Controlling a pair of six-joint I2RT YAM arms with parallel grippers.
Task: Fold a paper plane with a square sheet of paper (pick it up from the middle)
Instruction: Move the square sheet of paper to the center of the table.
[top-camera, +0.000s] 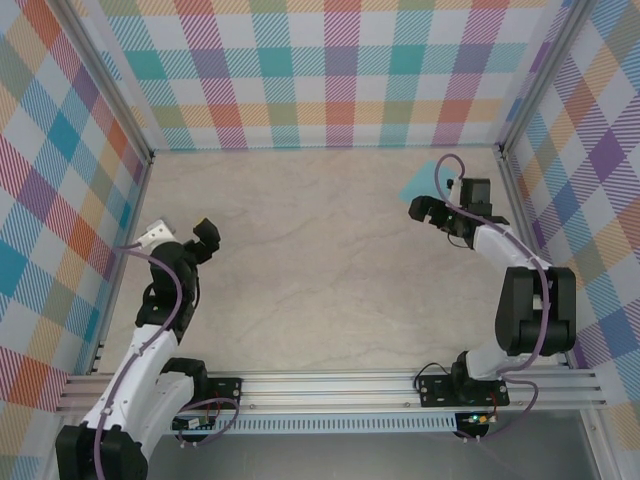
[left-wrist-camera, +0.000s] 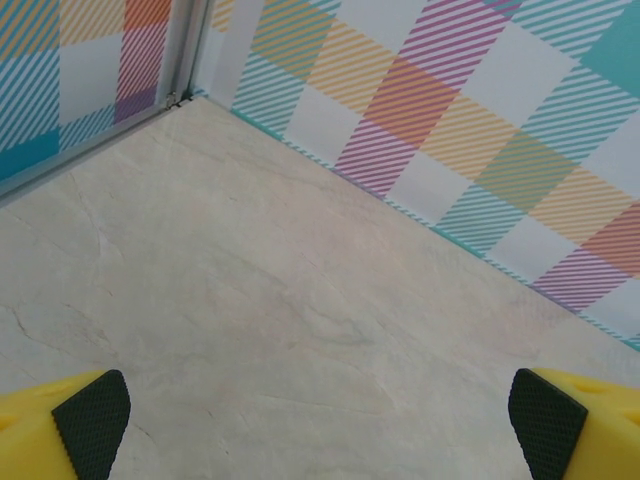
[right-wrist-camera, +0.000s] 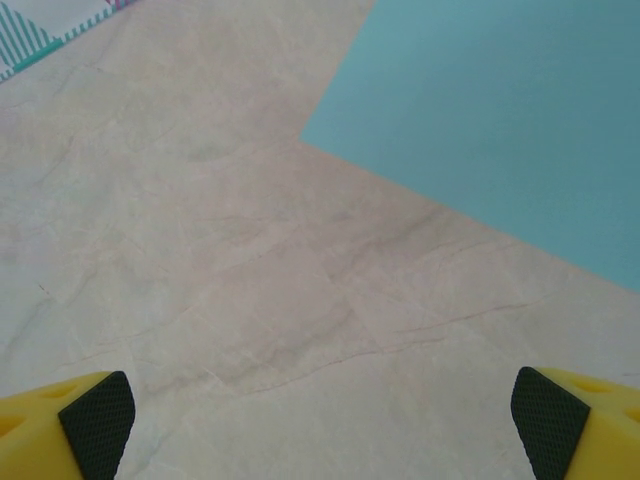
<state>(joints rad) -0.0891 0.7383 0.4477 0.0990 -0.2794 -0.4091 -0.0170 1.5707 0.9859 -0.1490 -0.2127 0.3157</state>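
Your R pincer, spread wide, is nearer: paper sheet lies flat just ahead of it; L pincer also spread, well apart.

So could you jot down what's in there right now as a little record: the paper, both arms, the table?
paper: one square sheet of paper, light turquoise, lying flat at the far right of the table
left arm: over the left side, jaws wide open, holding nothing
right arm: reaching toward the sheet, jaws wide open, short of its near corner, not touching it
table: pale beige, marbled
walls: pastel plaid panels
folding: not yet begun
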